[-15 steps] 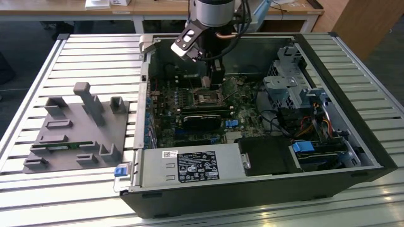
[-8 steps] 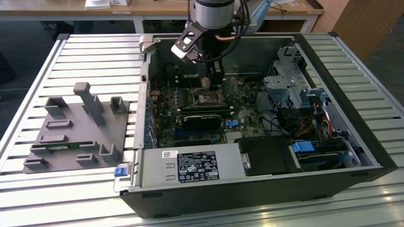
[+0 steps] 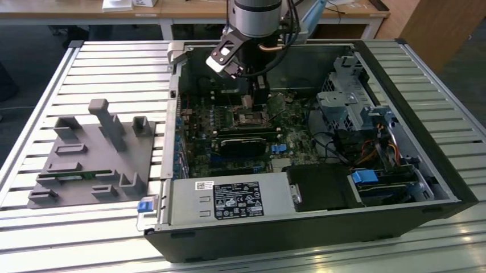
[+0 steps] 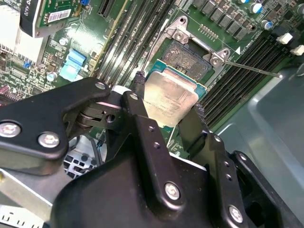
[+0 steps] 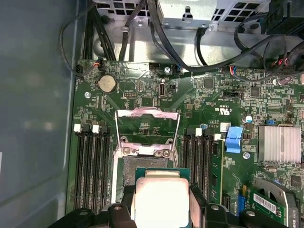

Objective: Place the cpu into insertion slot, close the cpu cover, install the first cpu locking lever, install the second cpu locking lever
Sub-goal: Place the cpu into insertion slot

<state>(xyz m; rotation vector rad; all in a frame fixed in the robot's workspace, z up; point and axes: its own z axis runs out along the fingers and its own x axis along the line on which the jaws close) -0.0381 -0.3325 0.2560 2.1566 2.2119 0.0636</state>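
My gripper (image 4: pixel 167 105) is shut on the cpu (image 4: pixel 171 97), a flat square chip with a dull silver top on a green edge, gripped at two opposite sides. In the first wrist view the cpu (image 5: pixel 161 199) hangs just above the open insertion slot (image 5: pixel 142 167), covering part of it. The cpu cover (image 5: pixel 147 115), a thin silvery frame, is swung open on the far side of the slot. A thin locking lever (image 4: pixel 251 69) sticks out beside the socket. In the exterior view the gripper (image 3: pixel 251 98) is inside the computer case, right over the socket (image 3: pixel 249 118).
Black memory slots (image 5: pixel 92 166) flank the socket on both sides. A blue clip (image 5: pixel 233 139) and a silver heatsink (image 5: pixel 280 143) sit on the board. Cables (image 5: pixel 156 28) hang by the case wall. The silver power supply (image 3: pixel 227 199) is at the case front; a grey fixture (image 3: pixel 91 153) lies outside.
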